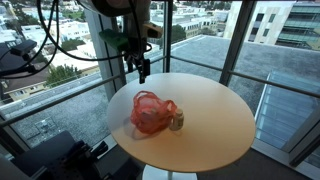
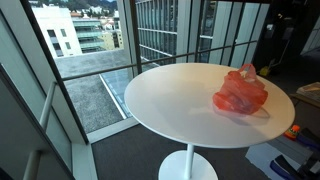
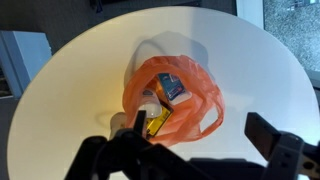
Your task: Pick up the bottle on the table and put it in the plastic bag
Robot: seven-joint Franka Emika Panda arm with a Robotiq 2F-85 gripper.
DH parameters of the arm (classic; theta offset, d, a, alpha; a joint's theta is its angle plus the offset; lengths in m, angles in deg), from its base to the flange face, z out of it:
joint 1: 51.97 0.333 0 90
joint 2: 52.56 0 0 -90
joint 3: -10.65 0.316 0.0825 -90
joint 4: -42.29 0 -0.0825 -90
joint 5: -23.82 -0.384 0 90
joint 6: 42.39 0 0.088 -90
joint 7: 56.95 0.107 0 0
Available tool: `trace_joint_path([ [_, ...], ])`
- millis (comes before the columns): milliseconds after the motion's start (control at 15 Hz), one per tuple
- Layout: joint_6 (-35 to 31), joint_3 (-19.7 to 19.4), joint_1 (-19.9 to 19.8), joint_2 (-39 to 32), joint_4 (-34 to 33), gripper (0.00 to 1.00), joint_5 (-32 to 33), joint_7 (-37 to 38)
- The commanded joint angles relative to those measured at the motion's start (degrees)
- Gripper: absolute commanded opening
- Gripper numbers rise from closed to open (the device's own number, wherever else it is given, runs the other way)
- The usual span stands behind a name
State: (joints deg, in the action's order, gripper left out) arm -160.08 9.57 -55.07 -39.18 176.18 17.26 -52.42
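Below the empty, wide-spread pincer a small bottle is seen against the orange plastic bag, seemingly outside; grasping and bagging are judged undone.

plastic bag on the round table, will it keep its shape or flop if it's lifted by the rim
The plastic bag looks thin and crumpled, so it would probably sag rather than hold shape. The items inside likely weigh its bottom down, so it may hang unevenly. On the smooth table a push would probably bunch it.
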Motion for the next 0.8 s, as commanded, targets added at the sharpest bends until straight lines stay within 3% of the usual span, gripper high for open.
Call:
trace_joint_path([
  [0, -3.22, -0.88, -2.07, -4.57, -3.12, 1.00, 4.54, 5.10],
  [400, -8.43, -3.20, -4.37, -10.39, -4.49, 1.00, 9.84, 12.10],
  [733, -8.47, -3.94, -3.99, -10.59, -3.49, 1.00, 8.79, 10.60],
])
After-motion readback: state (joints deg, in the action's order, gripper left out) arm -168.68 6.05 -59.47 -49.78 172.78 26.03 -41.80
